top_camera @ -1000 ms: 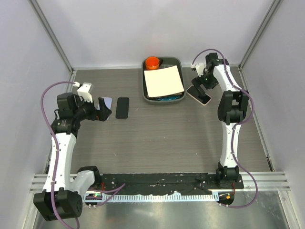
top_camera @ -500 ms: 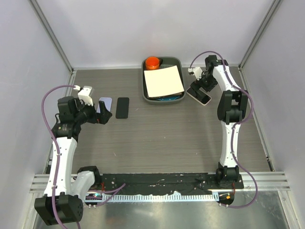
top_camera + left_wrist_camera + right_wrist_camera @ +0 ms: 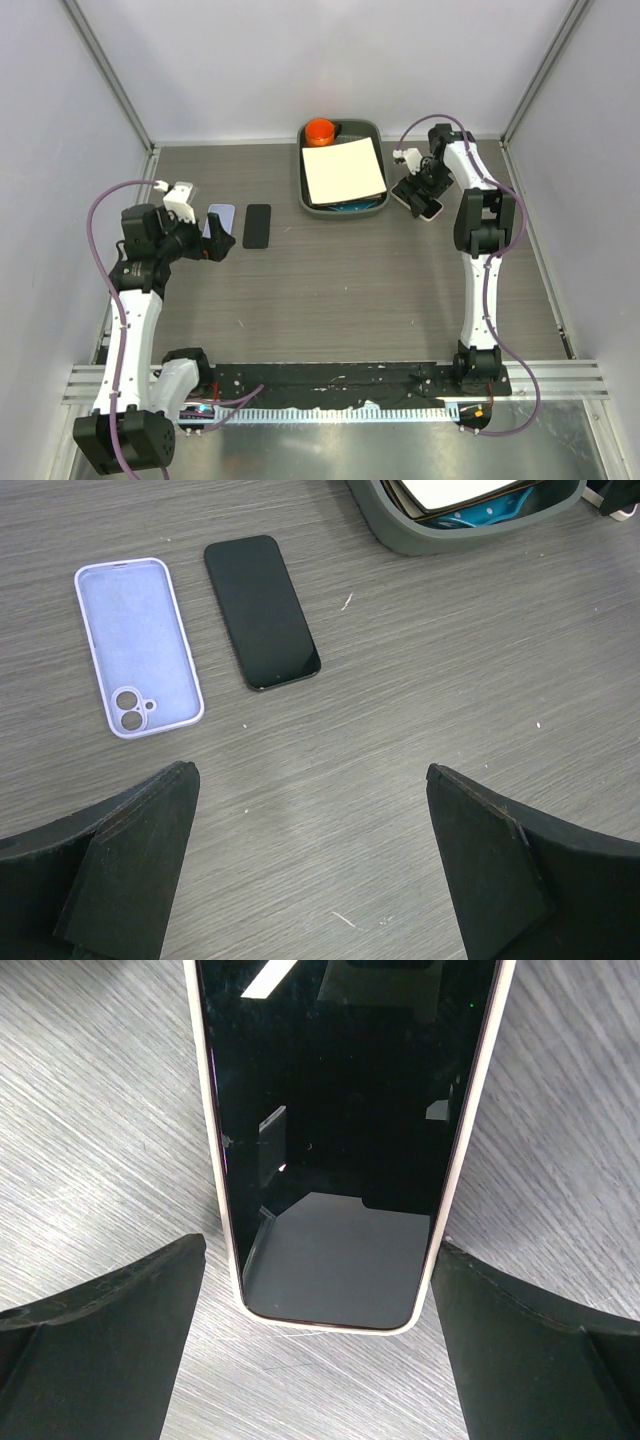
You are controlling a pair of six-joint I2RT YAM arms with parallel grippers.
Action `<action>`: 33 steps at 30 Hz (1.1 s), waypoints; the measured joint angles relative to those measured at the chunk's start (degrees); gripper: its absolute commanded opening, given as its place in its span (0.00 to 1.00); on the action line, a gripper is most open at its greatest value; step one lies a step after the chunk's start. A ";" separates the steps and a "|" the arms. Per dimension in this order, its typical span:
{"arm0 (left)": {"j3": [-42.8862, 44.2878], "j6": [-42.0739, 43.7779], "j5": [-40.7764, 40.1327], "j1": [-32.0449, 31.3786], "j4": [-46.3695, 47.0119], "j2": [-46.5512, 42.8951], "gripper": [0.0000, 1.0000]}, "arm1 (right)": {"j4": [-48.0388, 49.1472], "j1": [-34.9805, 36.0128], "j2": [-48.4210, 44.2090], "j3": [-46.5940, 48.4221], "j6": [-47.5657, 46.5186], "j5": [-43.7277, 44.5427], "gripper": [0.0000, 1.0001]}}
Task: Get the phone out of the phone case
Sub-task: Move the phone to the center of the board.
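A black phone (image 3: 335, 1110) lies face up in a cream phone case (image 3: 213, 1150) right of the tray, partly covered by the wrist in the top view (image 3: 431, 208). My right gripper (image 3: 320, 1250) is open, low over the phone's near end, one finger on each side and apart from the case. At the left, an empty lilac case (image 3: 138, 647) and a bare black phone (image 3: 262, 611) lie side by side, also seen from above as the lilac case (image 3: 221, 215) and the bare phone (image 3: 257, 226). My left gripper (image 3: 308, 780) hangs open and empty just short of them.
A grey tray (image 3: 342, 211) at the back centre holds a white sheet (image 3: 343, 170) and an orange object (image 3: 320, 130). The tray's corner (image 3: 455, 538) shows in the left wrist view. Enclosure walls and posts border the table.
My right gripper has swung left and down over the cased phone. My left gripper has barely moved.
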 measured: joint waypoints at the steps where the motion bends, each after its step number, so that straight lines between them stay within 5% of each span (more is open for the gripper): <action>1: -0.11 0.00 0.00 0.00 0.13 0.00 1.00 | 0.00 -0.04 0.00 -0.02 -0.02 -0.26 0.98; 4: -0.33 0.00 0.00 0.07 0.33 -0.02 1.00 | 0.02 -0.04 0.00 -0.04 -0.02 -0.59 0.85; 6: -0.35 -0.02 0.02 0.13 0.55 -0.11 1.00 | 0.09 -0.04 0.00 -0.15 0.09 -0.79 0.67; 12: -0.35 -0.02 0.02 0.24 0.83 -0.31 1.00 | 1.03 0.04 -0.31 -1.25 2.47 -0.50 0.61; 16: -0.35 -0.52 0.11 0.24 0.92 -0.35 1.00 | 5.81 0.35 -3.65 -7.43 3.43 0.79 0.27; 19: -0.35 -0.72 0.59 0.26 0.92 -0.37 1.00 | 9.88 0.63 -6.51 -12.37 3.58 1.55 0.10; 33: -1.29 -1.86 8.20 -0.87 1.18 3.58 1.00 | 26.25 2.01 -27.34 -45.64 0.52 2.27 0.04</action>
